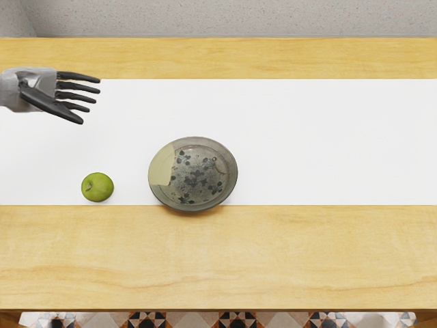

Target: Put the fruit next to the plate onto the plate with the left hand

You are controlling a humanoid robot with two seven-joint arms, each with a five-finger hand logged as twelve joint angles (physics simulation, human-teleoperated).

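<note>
Left hand, grey at the wrist with dark fingers, shows over the far left end of the long white runner; my arm comes in from the left edge. Fingers are spread and straight, pointing right, gripping nothing. The small round green apple sits on the runner, nearer the front than my hand and slightly right of my fingertips, well apart from them. The round grey-green glazed plate, with a dark speckled pattern and a beige patch on its left side, is further right of the hand, just past the apple. Apple and plate are near each other but not touching, with a strip of runner between them. The plate's near rim reaches the runner's front border. The apple is on the runner, not on the plate. The runner lies lengthwise across a light wooden table. Patterned floor tiles show past the table's near edge.
</note>
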